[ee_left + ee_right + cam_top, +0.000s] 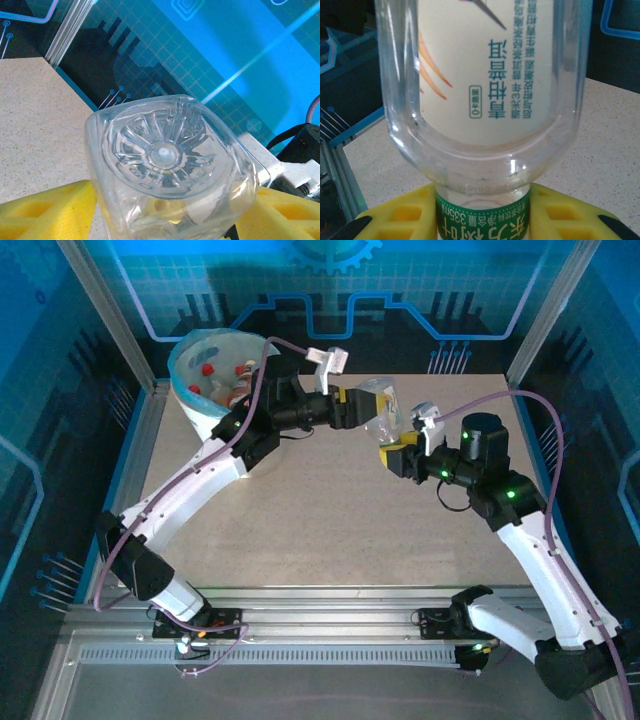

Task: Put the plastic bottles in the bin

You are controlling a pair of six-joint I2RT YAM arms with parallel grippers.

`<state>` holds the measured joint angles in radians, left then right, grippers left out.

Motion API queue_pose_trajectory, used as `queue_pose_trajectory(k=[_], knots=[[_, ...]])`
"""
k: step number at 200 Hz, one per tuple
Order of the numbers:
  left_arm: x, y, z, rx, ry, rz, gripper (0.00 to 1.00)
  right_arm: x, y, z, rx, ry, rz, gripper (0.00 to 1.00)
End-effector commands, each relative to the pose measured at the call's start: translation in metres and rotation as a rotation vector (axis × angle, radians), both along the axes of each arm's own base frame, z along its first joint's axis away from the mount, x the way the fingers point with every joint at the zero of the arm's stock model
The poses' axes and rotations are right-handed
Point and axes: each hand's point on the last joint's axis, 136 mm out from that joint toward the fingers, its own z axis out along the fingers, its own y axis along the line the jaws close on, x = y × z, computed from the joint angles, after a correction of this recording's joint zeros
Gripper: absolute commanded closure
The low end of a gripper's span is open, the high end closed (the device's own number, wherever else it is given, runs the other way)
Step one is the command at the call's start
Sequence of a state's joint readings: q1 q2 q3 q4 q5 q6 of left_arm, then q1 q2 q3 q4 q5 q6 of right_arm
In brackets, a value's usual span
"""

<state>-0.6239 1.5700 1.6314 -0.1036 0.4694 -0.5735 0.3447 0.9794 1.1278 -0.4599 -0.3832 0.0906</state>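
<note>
The left gripper [352, 406] and the right gripper [398, 454] both have their jaws closed on one clear bottle [380, 418], up above the table [320, 530]. I think one is passing it over, because the bin [192, 398] sits at the far left corner. The table is speckled tan, with blue walls [450, 280] around it.

The bottle [480, 150] is rendered clear; its label [485, 60] is cream, printed with teal characters and orange streaks. A green neck band [482, 217] is lettered white. The fingers [395, 217] are coloured yellow, the tabletop [330, 510] speckled beige.
</note>
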Motion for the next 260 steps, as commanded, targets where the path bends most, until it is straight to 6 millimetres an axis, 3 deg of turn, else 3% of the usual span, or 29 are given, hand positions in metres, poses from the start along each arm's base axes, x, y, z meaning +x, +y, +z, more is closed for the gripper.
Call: queue_pose_trajectory(k=[1,45,81,103,121,147,184,207,228,260], knots=[[0.003,0.011,0.003,-0.022,0.028,0.021,0.35,-0.004,0.005,0.012,0.003,-0.038,0.011,0.69],[0.011,0.034,-0.002,-0.066,0.067,0.089,0.56,-0.007,0.012,0.005,-0.032,-0.046,0.012,0.54],[0.011,0.056,0.002,-0.064,0.044,0.160,0.57,-0.001,0.014,0.011,-0.046,-0.052,-0.026,0.21],[0.019,0.087,0.009,-0.066,0.032,0.275,0.57,0.005,0.014,0.017,-0.036,-0.058,-0.060,0.15],[0.027,0.126,0.023,-0.052,-0.005,0.379,0.57,0.009,0.011,0.020,-0.027,-0.055,-0.094,0.13],[0.039,0.204,0.050,0.018,-0.117,0.608,0.57,0.010,0.010,0.023,-0.025,-0.058,-0.103,0.10],[0.058,0.315,0.053,0.149,-0.130,0.936,0.56,0.005,0.008,0.022,-0.043,-0.053,-0.102,0.07],[0.070,0.358,0.050,0.134,-0.089,1.030,0.54,0.003,0.004,0.017,-0.059,-0.047,-0.114,0.06],[0.087,0.371,0.035,0.132,-0.003,1.015,0.49,0.000,0.001,0.014,-0.063,-0.043,-0.121,0.06],[0.110,0.358,0.010,0.090,0.097,0.917,0.43,-0.002,-0.001,0.009,-0.072,-0.030,-0.123,0.06]])
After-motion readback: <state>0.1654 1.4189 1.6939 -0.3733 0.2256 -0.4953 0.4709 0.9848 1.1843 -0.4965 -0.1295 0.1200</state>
